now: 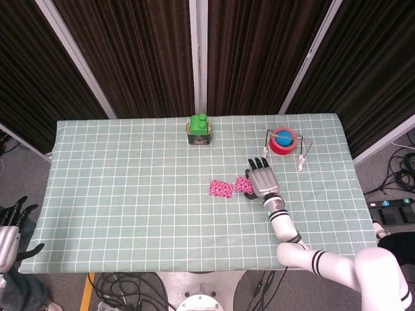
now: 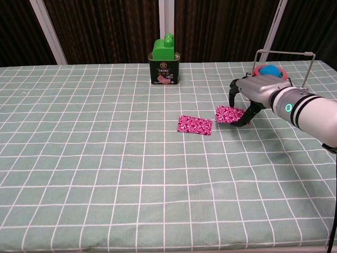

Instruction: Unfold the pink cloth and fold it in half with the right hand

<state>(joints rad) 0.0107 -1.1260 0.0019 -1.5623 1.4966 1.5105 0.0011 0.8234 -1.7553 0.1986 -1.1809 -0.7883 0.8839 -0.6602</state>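
Observation:
Two pink patterned cloths lie near the middle of the green checked table. The left one rests flat, and the right one is raised off the table. My right hand pinches that raised cloth between thumb and fingers. The head view shows the flat cloth and the held one beside my right hand. A thin gap shows between the two pink cloths. My left hand is beyond the table's left edge, fingers apart, holding nothing.
A green tin topped with a green block stands at the back centre. A red tape roll holding a blue ball sits inside a wire frame at the back right, just behind my right hand.

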